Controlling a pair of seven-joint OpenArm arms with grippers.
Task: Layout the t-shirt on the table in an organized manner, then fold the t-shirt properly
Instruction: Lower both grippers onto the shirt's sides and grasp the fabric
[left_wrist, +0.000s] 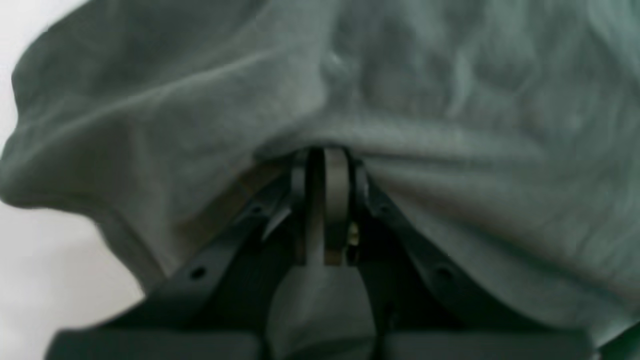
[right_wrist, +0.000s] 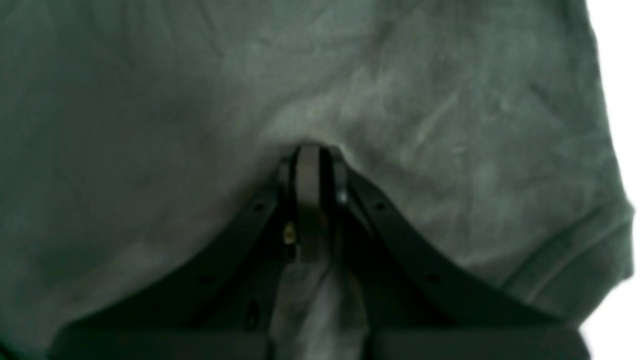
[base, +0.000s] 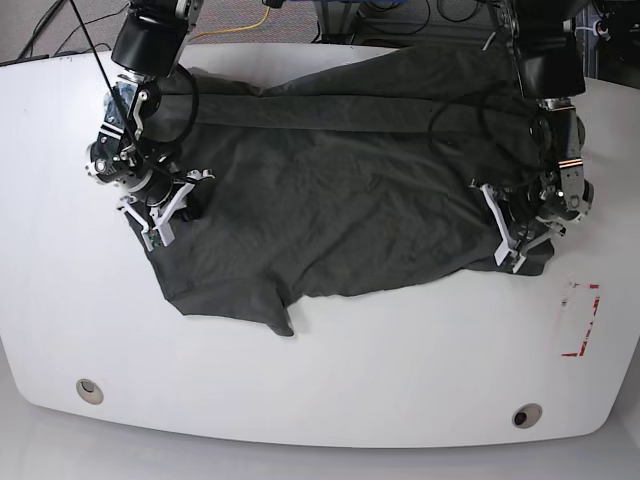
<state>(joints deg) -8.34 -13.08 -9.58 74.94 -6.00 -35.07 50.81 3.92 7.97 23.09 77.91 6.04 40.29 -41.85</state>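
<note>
Up close in the left wrist view, the left gripper (left_wrist: 327, 155) has its fingers (left_wrist: 336, 170) pressed together on a fold of the t-shirt (left_wrist: 450, 100), whose grey-green cloth bunches over the tips and fills nearly the whole view; a strip of white surface (left_wrist: 45, 280) shows at the left edge.

Likewise in the right wrist view, the right gripper (right_wrist: 310, 152) pinches the cloth (right_wrist: 150, 125) between closed fingers (right_wrist: 307, 170), with a hemmed sleeve edge at lower right.

From the base camera, the shirt (base: 340, 200) lies spread and wrinkled across the far half of the surface (base: 330, 390). Each gripper (base: 165, 205) (base: 510, 235) grips one side edge. A red tape rectangle (base: 580, 318) sits near the shirt's right end, apart from it, and two grommet holes (base: 89, 390) sit along the near edge.
</note>
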